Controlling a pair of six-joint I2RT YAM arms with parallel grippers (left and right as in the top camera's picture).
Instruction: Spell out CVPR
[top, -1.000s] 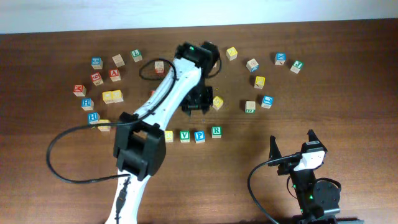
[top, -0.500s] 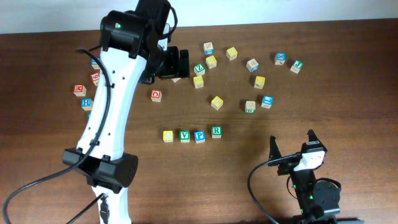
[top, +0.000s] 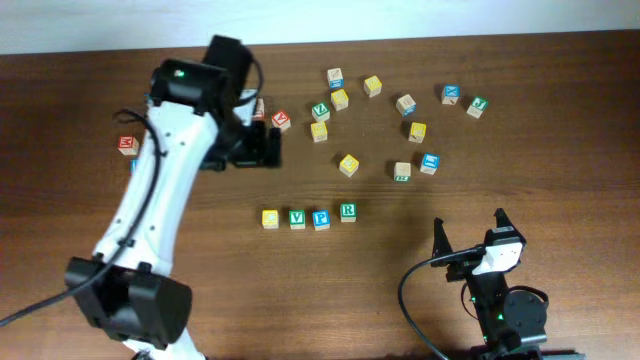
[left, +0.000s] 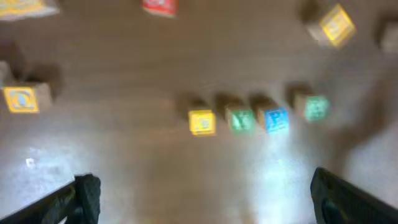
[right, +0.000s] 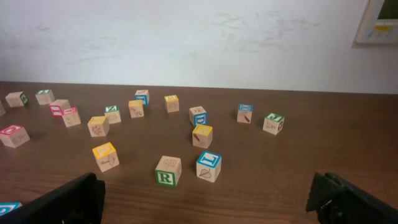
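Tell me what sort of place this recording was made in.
Probably an indoor lab or office workspace: a wooden table against a plain white wall, a wall-mounted panel, and lettered blocks scattered on the tabletop.

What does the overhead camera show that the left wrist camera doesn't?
Only the overhead view shows the right gripper, open at lower right, and the outlying scattered blocks, such as the blue block at upper right and the red block at far left. Only the left wrist view shows the left gripper open, its fingers spread wide. Both show the row of four: yellow block, V block, P block, R block.
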